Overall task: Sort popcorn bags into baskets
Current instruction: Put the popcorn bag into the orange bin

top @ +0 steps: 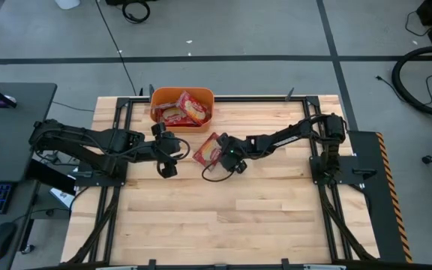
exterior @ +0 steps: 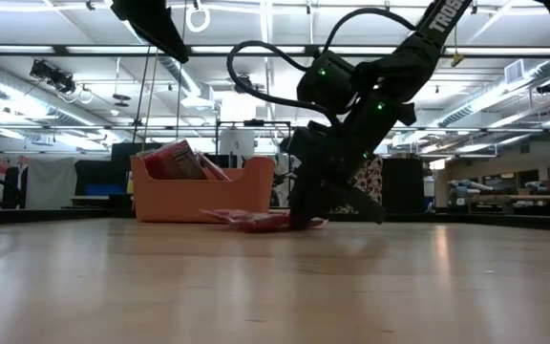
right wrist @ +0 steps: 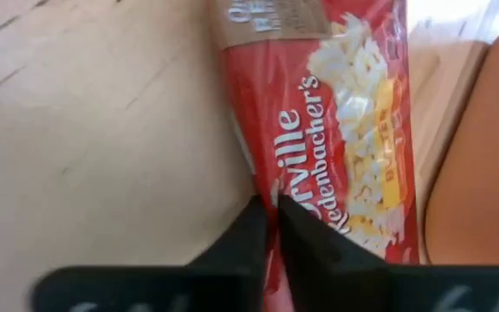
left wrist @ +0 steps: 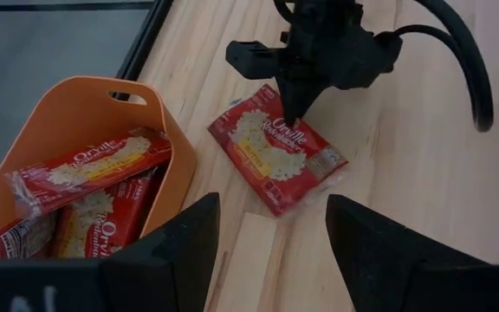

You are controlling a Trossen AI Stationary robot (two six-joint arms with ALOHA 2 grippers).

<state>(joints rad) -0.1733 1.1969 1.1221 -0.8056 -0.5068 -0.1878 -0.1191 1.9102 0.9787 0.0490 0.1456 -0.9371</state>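
Pick step in hand: my right pincer (top: pixel 221 154) is down on the one loose popcorn bag (top: pixel 208 150) lying flat on the table (top: pixel 276 217), centre of the high view, just below and right of the orange basket (top: pixel 156 98). In the right wrist view my fingers are pinched together on the bag's long edge, film caught between them, so I read it as closed on the bag; the bag looks not yet lifted, flat on the wood in the low view. Basket sits at the upper middle of the high view against the table's far edge, with a few bags (top: pixel 185 109) already in it, leaning on each other. My left pincer (top: pixel 166 154) hovers just left of the loose bag, jaws apart, empty, waiting. Next move, as I judge it: lift straight up first to check the edge pinch holds, since thin film can slip, then carry up-left over the basket wall and release above the bags inside. Need enough height to clear the rim, and to keep off the left arm, which is close by.
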